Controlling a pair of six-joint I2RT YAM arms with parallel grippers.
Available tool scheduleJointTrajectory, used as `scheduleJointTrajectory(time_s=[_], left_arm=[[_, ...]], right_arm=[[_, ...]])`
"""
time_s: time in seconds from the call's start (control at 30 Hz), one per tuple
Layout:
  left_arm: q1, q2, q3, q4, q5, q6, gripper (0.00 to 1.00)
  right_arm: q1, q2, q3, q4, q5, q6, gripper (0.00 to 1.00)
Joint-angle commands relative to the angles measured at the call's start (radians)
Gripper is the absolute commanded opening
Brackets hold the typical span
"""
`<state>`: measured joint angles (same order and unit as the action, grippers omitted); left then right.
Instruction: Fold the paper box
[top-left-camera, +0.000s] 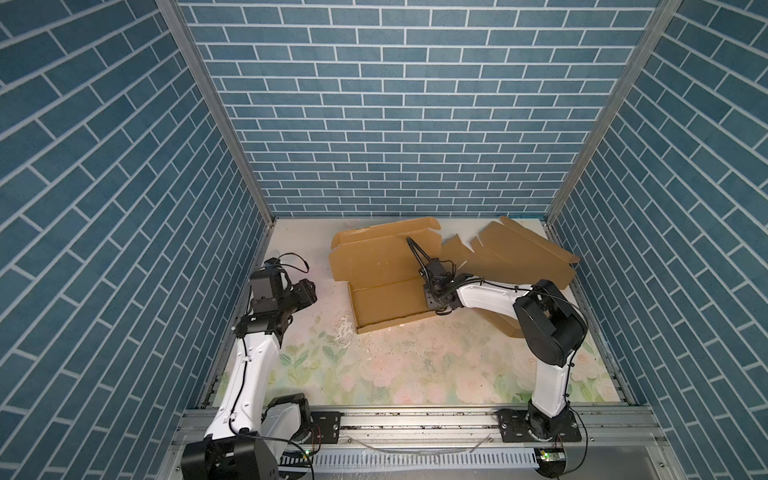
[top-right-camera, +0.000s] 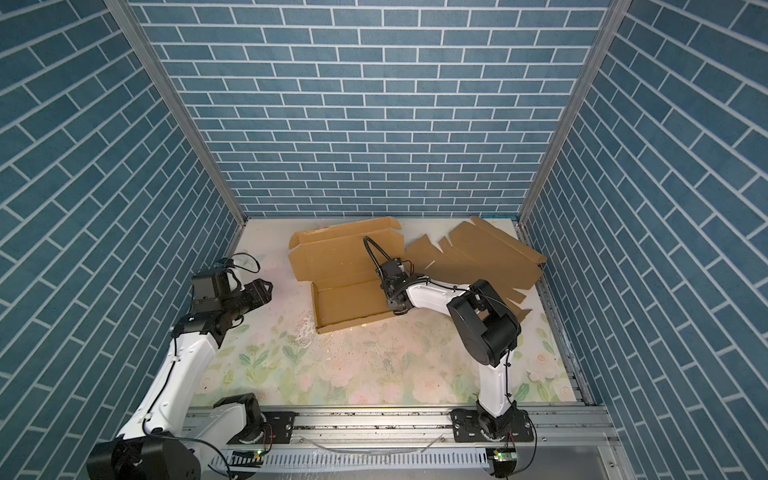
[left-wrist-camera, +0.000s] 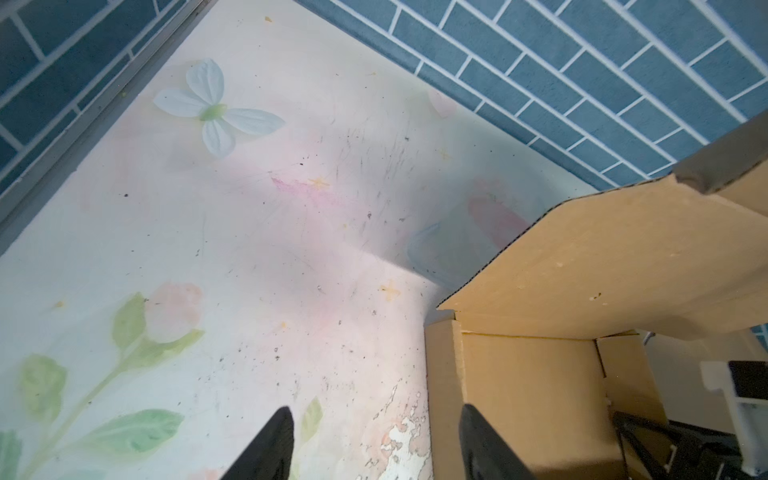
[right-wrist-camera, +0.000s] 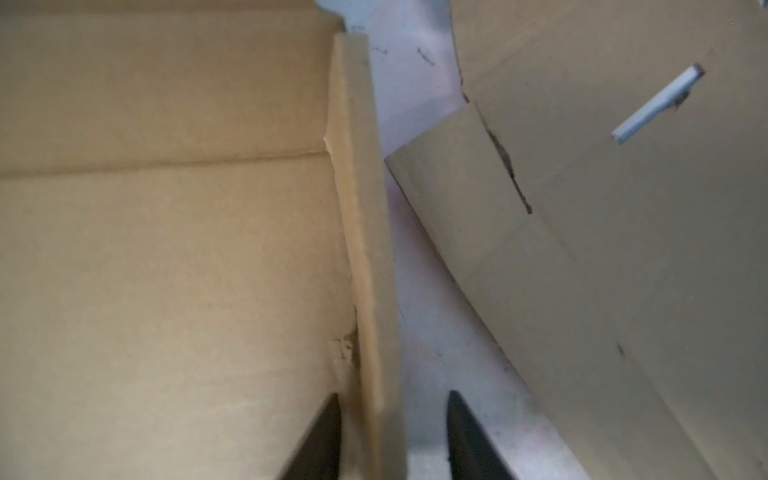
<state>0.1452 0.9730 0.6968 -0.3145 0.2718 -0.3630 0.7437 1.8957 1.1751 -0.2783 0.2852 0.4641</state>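
while the half-folded paper box (top-left-camera: 386, 299) sits back-centre on the floral table (top-left-camera: 395, 365), right gripper (right-wrist-camera: 392, 395) straddles its side wall, jaws apart; left gripper (left-wrist-camera: 376, 407) hovers left of it, jaws apart; flat cardboard sheet (top-left-camera: 519, 257) alongside.

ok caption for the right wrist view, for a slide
Right gripper open astride the box wall, flat cardboard alongside.

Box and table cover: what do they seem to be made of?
The box: brown corrugated cardboard, matte; the fluted core shows along its cut edge in the left wrist view. The table cover: probably a printed vinyl or paper sheet, floral, smooth; a flaked patch near the box suggests a thin printed layer.
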Motion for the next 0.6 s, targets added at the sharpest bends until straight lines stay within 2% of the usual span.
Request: scheduleJointTrajectory(time_s=[0.0,0.07,0.17,0.3,0.47,0.57], left_arm=[[-0.004,-0.022,-0.02,0.074,0.059,0.009,0.66],[-0.004,-0.019,-0.012,0.061,0.088,0.041,0.67],[-0.004,-0.017,-0.003,0.04,0.148,0.099,0.67],[-0.003,-0.015,0.032,0.024,0.179,0.176,0.67],[-0.002,0.046,0.056,0.102,0.268,0.239,0.67],[-0.002,0.119,0.093,0.14,0.314,0.263,0.67]], right_arm=[[-0.013,-0.118,-0.065,0.13,-0.106,-0.01,0.57],[-0.041,-0.187,-0.093,0.151,-0.209,-0.059,0.63],[-0.107,-0.299,-0.12,0.147,-0.364,-0.13,0.66],[-0.213,-0.401,-0.081,0.053,-0.549,-0.233,0.68],[-0.351,-0.375,0.041,-0.047,-0.692,-0.346,0.7],[-0.387,-0.332,0.08,0.005,-0.738,-0.428,0.7]])
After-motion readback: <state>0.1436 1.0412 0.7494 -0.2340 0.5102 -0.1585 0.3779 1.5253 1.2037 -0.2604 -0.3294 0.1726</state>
